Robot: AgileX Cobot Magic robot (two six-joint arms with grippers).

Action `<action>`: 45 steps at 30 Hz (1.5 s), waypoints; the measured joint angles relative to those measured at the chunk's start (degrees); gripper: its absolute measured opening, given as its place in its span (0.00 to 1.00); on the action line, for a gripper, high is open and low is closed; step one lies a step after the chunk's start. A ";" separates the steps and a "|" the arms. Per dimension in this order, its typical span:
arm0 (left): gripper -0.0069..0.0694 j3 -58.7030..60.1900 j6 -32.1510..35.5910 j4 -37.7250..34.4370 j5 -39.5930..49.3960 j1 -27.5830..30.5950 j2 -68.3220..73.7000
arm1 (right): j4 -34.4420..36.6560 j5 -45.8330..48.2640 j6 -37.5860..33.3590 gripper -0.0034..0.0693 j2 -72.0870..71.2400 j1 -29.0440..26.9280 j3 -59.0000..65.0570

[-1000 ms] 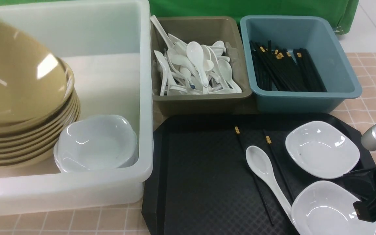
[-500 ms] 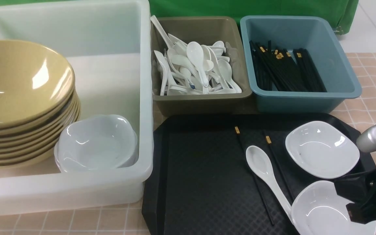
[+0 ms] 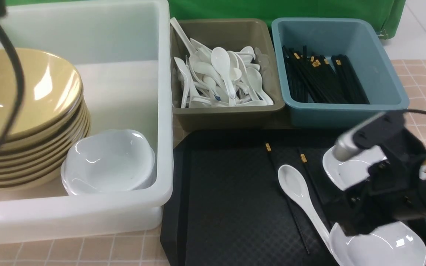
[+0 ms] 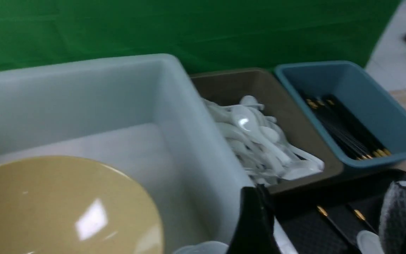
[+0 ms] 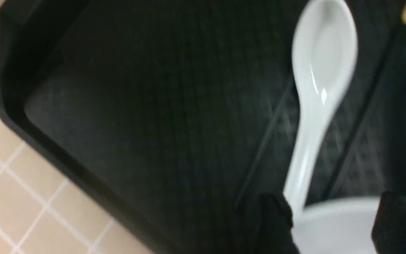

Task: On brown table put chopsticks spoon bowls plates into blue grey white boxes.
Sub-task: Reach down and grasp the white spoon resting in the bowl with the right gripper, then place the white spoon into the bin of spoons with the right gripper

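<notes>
Where the right gripper (image 5: 333, 211) stands spread and empty, fingers astride the near plate (image 5: 337, 233), we count two plates (image 3: 344, 171), one spoon (image 3: 298, 192), two chopsticks (image 3: 276, 166) on the tray (image 3: 216, 192); left gripper (image 4: 326, 197) likewise spread, empty.

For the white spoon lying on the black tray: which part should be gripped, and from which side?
Grip the spoon mid-handle, straight down from above, fingers across its width. It lies flat on the tray, scoop up; the handle is narrow and straight, the scoop wide. Chopsticks lie close alongside and the handle's end meets the near plate, so stay mid-length.
</notes>
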 joint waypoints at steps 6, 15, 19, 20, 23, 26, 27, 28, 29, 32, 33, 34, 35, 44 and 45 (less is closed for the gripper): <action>0.17 10.69 0.38 5.05 0.47 -5.89 -11.21 | 0.05 -2.39 -0.27 0.61 12.74 0.23 -5.58; 0.09 30.83 -4.43 17.96 -6.32 -6.20 -26.50 | 0.05 -7.32 -1.25 0.41 23.76 0.23 -6.86; 0.09 35.44 -4.88 18.78 -9.81 -6.20 -29.91 | 0.07 -6.37 -1.37 0.26 23.88 0.23 -6.99; 0.09 36.77 -4.95 18.78 -11.40 -6.20 -30.89 | 0.07 -5.69 -1.40 0.20 23.18 0.23 -7.45; 0.09 38.75 -5.01 18.67 -15.82 -6.20 -32.07 | 0.07 -1.95 -1.48 0.18 20.39 0.31 -9.01; 0.09 41.37 -5.28 17.58 -21.16 -6.20 -32.50 | 0.07 -0.60 -1.53 0.18 16.91 0.36 -12.77; 0.09 42.02 -5.39 17.10 -22.42 -6.20 -32.50 | 0.07 -1.04 -1.53 0.18 15.83 0.36 -14.61; 0.09 42.60 -5.40 16.73 -23.38 -6.20 -32.50 | 0.07 -1.88 -1.53 0.18 15.03 0.43 -16.22; 0.09 43.13 -5.45 16.46 -24.32 -6.20 -32.50 | 0.07 -3.64 -1.53 0.18 14.56 0.56 -18.33; 0.09 43.76 -5.57 15.06 -25.41 -6.20 -32.50 | 0.12 -12.52 -1.53 0.18 15.12 1.36 -23.59; 0.09 43.75 -5.57 14.29 -25.78 -6.24 -32.50 | 0.28 -18.94 -1.53 0.18 16.35 2.06 -25.87; 0.09 43.81 -5.57 13.81 -25.95 -6.31 -32.50 | 0.52 -22.68 -1.53 0.18 17.54 2.75 -27.78; 0.09 43.81 -5.57 13.54 -26.03 -6.31 -32.50 | 0.67 -26.30 -1.61 0.18 19.41 3.31 -29.34; 0.09 43.98 -5.57 12.70 -25.54 -6.38 -32.50 | 1.09 -25.11 -4.57 0.35 37.13 3.20 -45.59; 0.09 43.98 -5.57 12.62 -25.06 -6.38 -32.50 | 1.09 -18.06 -4.09 0.46 37.68 1.99 -46.75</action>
